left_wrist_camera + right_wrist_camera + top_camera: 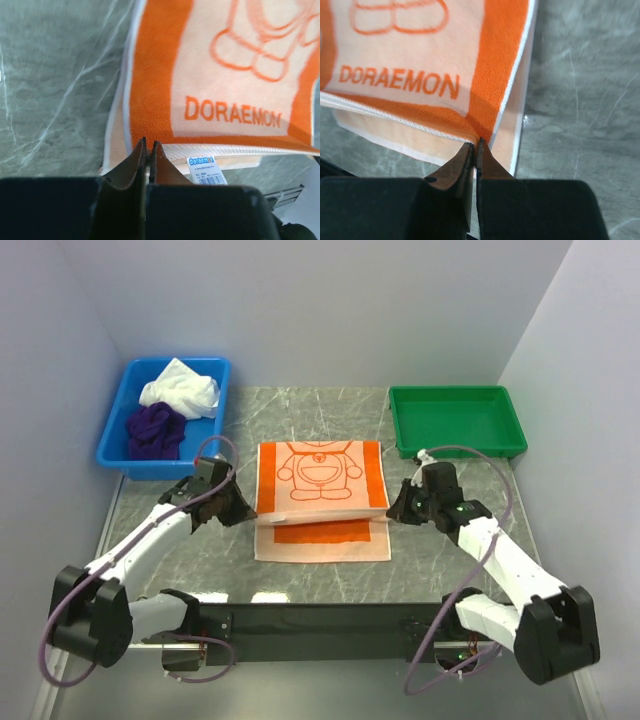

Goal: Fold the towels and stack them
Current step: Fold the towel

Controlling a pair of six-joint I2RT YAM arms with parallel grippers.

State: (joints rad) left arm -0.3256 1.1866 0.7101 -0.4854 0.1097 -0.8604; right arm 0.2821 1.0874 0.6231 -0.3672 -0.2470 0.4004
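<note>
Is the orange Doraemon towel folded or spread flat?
Partly folded: the orange towel is doubled over a lower layer, with the left gripper and right gripper each pinching a corner.

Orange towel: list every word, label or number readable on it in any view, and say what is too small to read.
"DORAEMON": orange capitals printed on the orange towel, below the cartoon, in both wrist views.
"Doraemon": blue logo on the white tag at its hem, left wrist view.
Tag's small print and barcode: too small to read.
Top view: nothing readable.
</note>
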